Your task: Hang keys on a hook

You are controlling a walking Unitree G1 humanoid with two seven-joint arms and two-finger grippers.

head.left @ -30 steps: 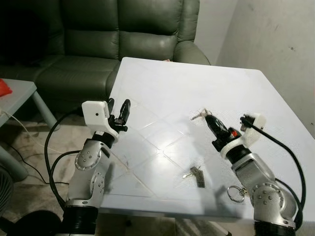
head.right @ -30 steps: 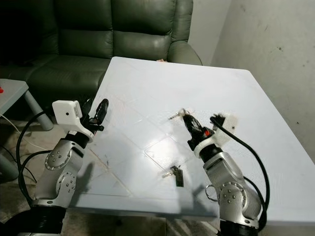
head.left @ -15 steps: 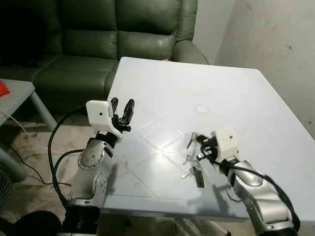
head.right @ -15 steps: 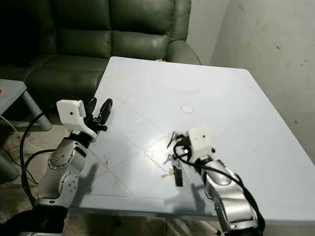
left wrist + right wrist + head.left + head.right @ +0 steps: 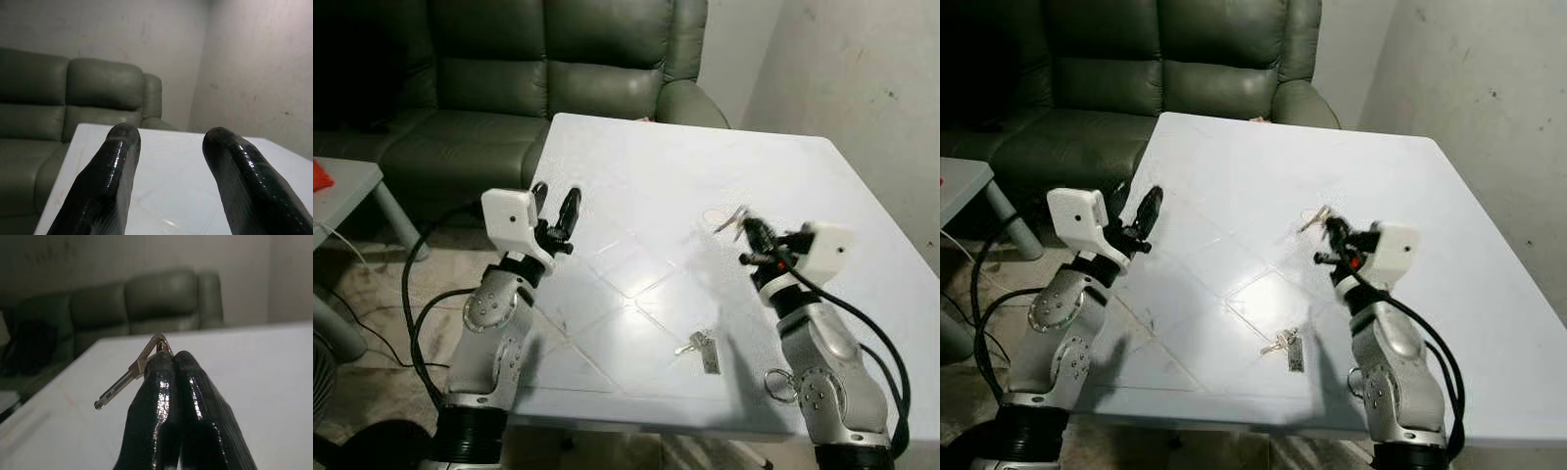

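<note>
- You face a white surface (image 5: 822, 186) with a dark green sofa (image 5: 538, 69) behind its far edge and a bare grey wall to the right of the sofa.
- Your right claw (image 5: 751, 233) is raised above the surface, right of its middle, with both black fingers pressed together on a silver key (image 5: 131, 374).
- In the right wrist view you see the key's head pinched at the fingertips (image 5: 168, 363), its blade sticking out sideways and slightly down, clear of the surface.
- A second bunch of keys with a dark tag (image 5: 702, 350) lies flat on the surface, nearer its front edge than the right claw and apart from it.
- A loose metal ring (image 5: 781, 385) sits by the front edge of the surface, just beside your right arm.
- Your left claw (image 5: 554, 204) hovers over the left edge of the surface, its fingers (image 5: 110, 171) spread apart and holding nothing, pointing toward the sofa.
</note>
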